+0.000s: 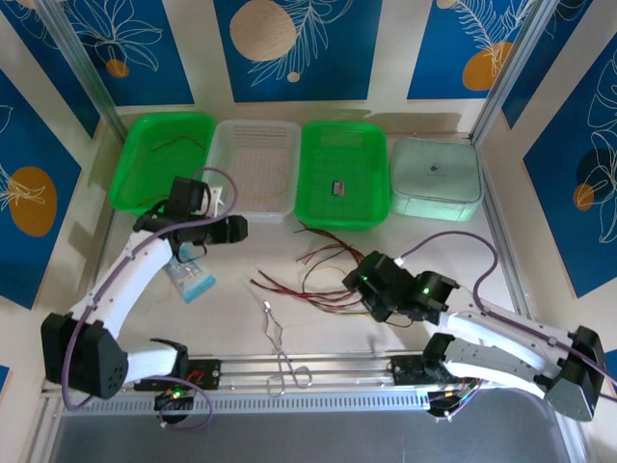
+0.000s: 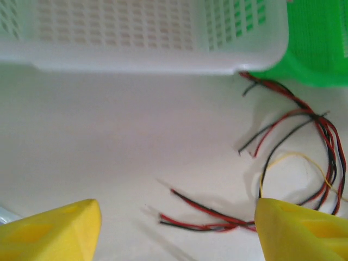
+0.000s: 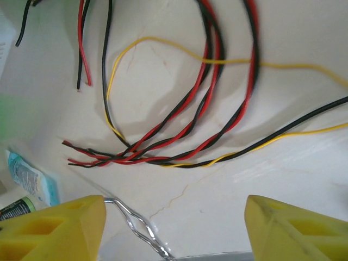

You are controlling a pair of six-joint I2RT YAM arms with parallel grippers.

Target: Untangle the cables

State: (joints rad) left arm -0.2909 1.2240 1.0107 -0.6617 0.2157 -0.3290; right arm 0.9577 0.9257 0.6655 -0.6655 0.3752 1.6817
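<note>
The cables (image 1: 310, 275) lie in a loose tangle of thin red, black and yellow wires on the white table, between the two arms. My left gripper (image 1: 239, 230) is to their left and open. In the left wrist view its yellow fingertips (image 2: 54, 231) are spread wide, and red-black wire ends (image 2: 206, 217) lie on the table between them. My right gripper (image 1: 361, 281) hovers at the tangle's right edge, open. The right wrist view shows the twisted red-black and yellow-black cables (image 3: 179, 136) just beyond its spread fingers (image 3: 296, 228), with nothing held.
Along the back stand a green tray (image 1: 159, 159), a white basket (image 1: 255, 164), a second green tray (image 1: 344, 174) and a pale box (image 1: 436, 178). Silver forceps (image 1: 280, 347) lie near the front edge; their tip (image 3: 136, 225) is by the left ends of the cables. A blue packet (image 1: 190, 280) lies at the left.
</note>
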